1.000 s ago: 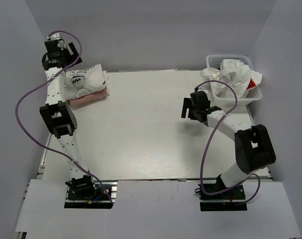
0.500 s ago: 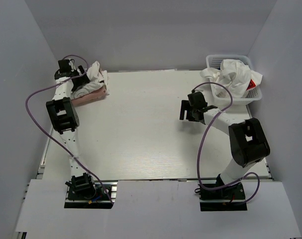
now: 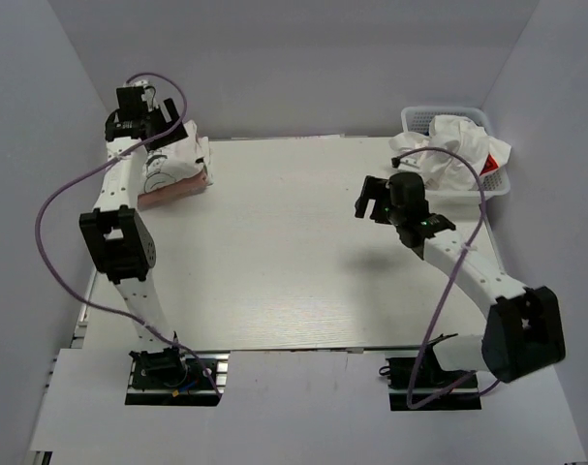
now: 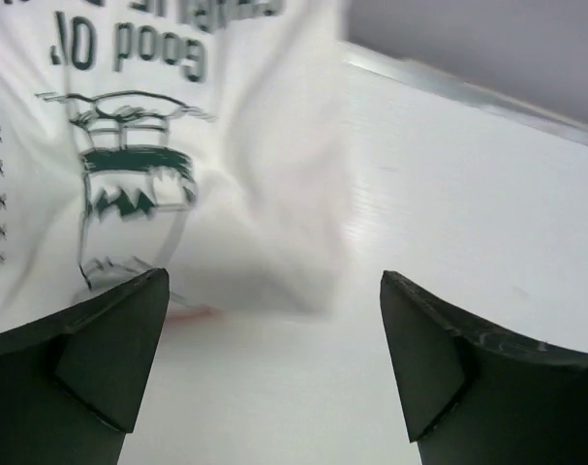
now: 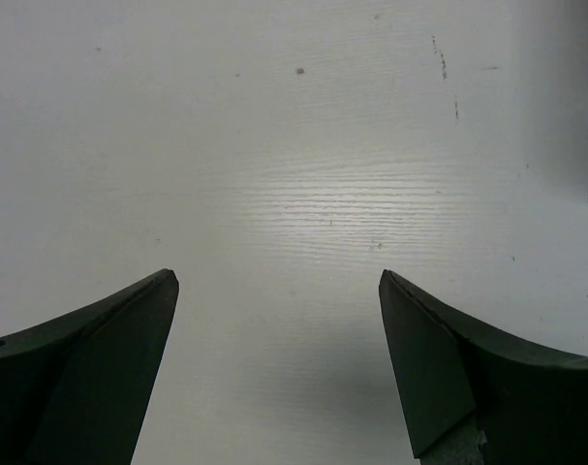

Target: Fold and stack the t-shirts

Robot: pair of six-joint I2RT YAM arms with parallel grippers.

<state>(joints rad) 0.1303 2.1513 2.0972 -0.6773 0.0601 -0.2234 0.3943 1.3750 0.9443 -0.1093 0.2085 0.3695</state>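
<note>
A folded white t-shirt with dark green print and lettering [image 3: 170,163] lies on a pink t-shirt [image 3: 180,189] at the table's back left. It fills the upper left of the left wrist view [image 4: 129,165], with a pink sliver [image 4: 192,312] under its edge. My left gripper [image 3: 156,131] hovers over this stack, open and empty [image 4: 274,281]. My right gripper [image 3: 368,201] is open and empty above bare table right of centre [image 5: 277,276]. A crumpled white t-shirt [image 3: 453,145] with a red mark [image 3: 487,170] sits in the basket.
The white mesh basket [image 3: 419,116] stands at the back right corner. Grey walls close in the back and both sides. Purple cables loop off both arms. The white table [image 3: 274,252] spreads between the stack and the basket.
The left gripper swung over the stack while the white shirt bunched and then settled on the pink one. The right arm stretched out, its elbow swinging down and right.
</note>
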